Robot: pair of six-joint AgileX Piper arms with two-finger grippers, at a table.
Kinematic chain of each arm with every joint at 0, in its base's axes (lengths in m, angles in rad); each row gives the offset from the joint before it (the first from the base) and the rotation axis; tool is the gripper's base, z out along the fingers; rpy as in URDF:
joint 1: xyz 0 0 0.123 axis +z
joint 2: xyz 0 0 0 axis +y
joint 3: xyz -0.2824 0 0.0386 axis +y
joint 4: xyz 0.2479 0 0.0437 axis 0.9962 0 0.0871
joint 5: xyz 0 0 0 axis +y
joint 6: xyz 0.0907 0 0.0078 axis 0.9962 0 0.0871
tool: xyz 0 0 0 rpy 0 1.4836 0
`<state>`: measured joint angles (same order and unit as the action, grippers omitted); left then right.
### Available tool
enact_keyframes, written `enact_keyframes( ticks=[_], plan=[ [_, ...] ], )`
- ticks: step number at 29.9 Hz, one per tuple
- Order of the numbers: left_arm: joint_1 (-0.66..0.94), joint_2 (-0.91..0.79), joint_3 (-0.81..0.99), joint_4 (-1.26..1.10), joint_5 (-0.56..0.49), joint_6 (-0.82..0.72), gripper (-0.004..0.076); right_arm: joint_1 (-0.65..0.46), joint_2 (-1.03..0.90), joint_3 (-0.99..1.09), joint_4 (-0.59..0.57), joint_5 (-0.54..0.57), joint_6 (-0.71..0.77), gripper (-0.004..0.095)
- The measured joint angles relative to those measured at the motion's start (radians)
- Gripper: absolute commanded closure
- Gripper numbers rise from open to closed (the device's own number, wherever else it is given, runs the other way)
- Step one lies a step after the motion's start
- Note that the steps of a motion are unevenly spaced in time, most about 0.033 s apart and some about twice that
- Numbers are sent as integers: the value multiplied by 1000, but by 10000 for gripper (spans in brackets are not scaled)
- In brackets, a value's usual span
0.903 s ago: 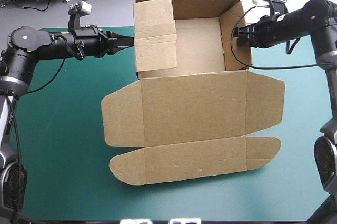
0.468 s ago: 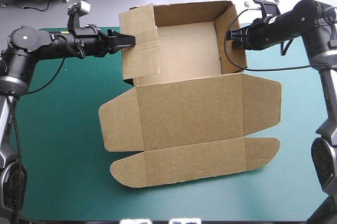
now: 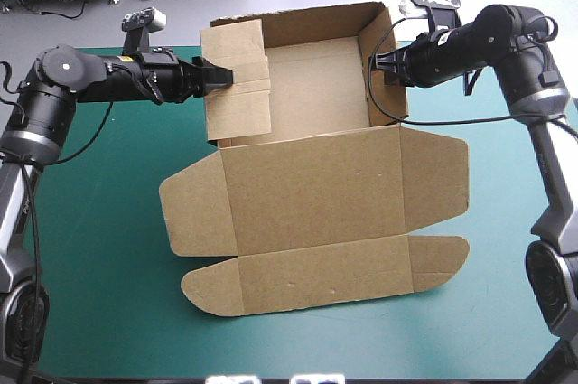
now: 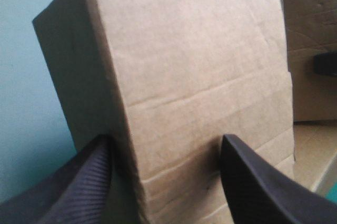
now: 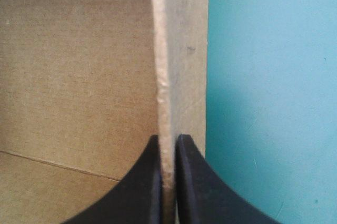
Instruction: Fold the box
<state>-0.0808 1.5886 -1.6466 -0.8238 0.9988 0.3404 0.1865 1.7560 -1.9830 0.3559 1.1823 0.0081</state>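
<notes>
— So, for the log: where was the box?

— My brown cut-board box [image 3: 312,86] sat at the far middle of the teal-green table cover [image 3: 99,248], tray end toward the far edge, walls raised. Its flat lid panel with rounded flaps [image 3: 316,185] lay spread toward the near edge.

— And your claws?

— My right gripper [image 3: 377,66] was clamped on the upright right wall [image 3: 384,99]. In its wrist view the black fingers [image 5: 142,192] pinched the wall's top edge with only the sheet between them. My left gripper [image 3: 221,77] was at the left wall's fold-over flap [image 3: 237,77]. Its fingers [image 4: 84,182] stood apart, one on each side of the board, not pinching it.

— Step in hand?

— Judged: tucking the left side wall. The flap seemed to lean in over the tray and was not yet down against the wall's inner face. I took the right claw to be acting as a brace.

— What did the next move call for?

— Judged: press the flap over and down until it seats against the tray floor, with the right claw keeping the tray from sliding. Risks noted: the box could skid on the cover, or the flap could spring back up.
</notes>
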Motion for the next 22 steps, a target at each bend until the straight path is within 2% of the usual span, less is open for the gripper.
enact_keyframes(
  ticks=[6,11,17,22],
  plan=[
    [-74,0,0,197,-89,-139,285,49,1,0,-90,-13,61,920],
    [-147,0,0,375,-151,-274,286,86,14,0,-106,-30,82,919],
    [-210,12,0,613,-162,-468,301,103,35,3,-106,-34,95,917],
    [-226,41,0,706,-162,-578,304,119,37,3,-103,-35,98,916]
  ],
)
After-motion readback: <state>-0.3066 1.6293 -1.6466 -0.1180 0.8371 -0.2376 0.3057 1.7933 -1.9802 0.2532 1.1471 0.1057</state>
